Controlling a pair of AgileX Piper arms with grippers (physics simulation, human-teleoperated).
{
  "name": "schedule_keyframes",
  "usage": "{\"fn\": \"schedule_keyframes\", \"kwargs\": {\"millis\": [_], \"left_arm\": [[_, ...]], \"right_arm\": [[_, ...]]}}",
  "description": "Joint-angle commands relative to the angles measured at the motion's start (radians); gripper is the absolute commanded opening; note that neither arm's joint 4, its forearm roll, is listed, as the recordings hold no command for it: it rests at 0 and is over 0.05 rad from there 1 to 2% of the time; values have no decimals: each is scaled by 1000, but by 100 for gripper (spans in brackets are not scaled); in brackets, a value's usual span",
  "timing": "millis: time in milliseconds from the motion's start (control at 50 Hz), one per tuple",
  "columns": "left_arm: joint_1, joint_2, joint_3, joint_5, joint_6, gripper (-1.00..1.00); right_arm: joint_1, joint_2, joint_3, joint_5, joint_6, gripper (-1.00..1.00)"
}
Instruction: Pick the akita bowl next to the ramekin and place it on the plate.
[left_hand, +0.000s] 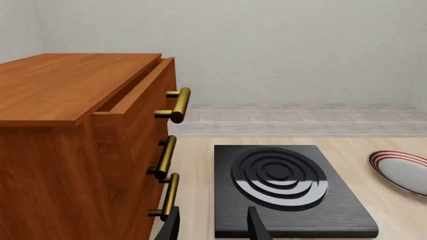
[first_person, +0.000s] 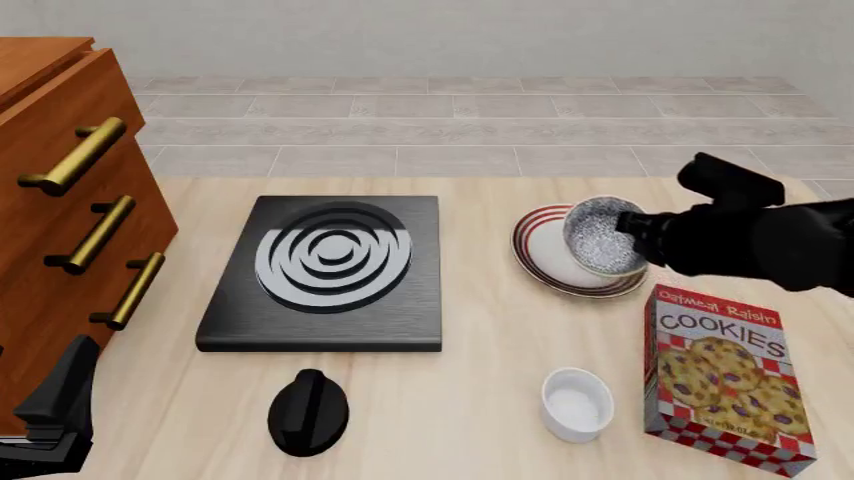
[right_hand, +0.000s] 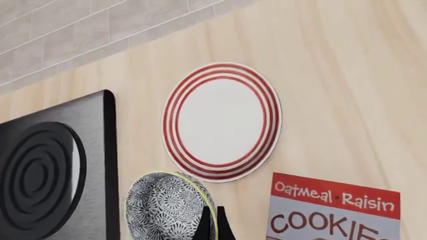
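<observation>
A: Left wrist view? Left end effector (left_hand: 213, 225) with fingers apart, short of the stove (left_hand: 287, 187); drawers (left_hand: 80, 150) beside; plate (left_hand: 403, 170) edge only.

B: Front view? Right end effector (first_person: 641, 238) clamped on akita bowl (first_person: 603, 238), tilted above plate (first_person: 574, 252); ramekin (first_person: 577, 403) and cookie box (first_person: 727, 375) on tabletop (first_person: 467, 420).

A: Right wrist view? Whole plate (right_hand: 222, 121) bare; bowl (right_hand: 167, 207) rim pinched.

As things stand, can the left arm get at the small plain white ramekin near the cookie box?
Probably not easily. The left gripper sits at the table's near-left edge by the wooden drawer cabinet, while the ramekin stands far across, past the glossy black ridged object. Nothing blocks it otherwise; the right arm is nearer.
</observation>
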Motion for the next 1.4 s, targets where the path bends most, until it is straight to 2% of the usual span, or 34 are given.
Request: {"fn": "schedule_keyframes", "kwargs": {"millis": [20, 900, 1400], "left_arm": [[0, 0, 0, 0, 0, 100], [0, 0, 0, 0, 0, 100], [0, 0, 0, 0, 0, 100]], "right_arm": [[-9, 58, -30, -31, -4, -100], [-10, 203, -65, -111, -20, -100], [-54, 307, -124, -140, -52, -100]]}}
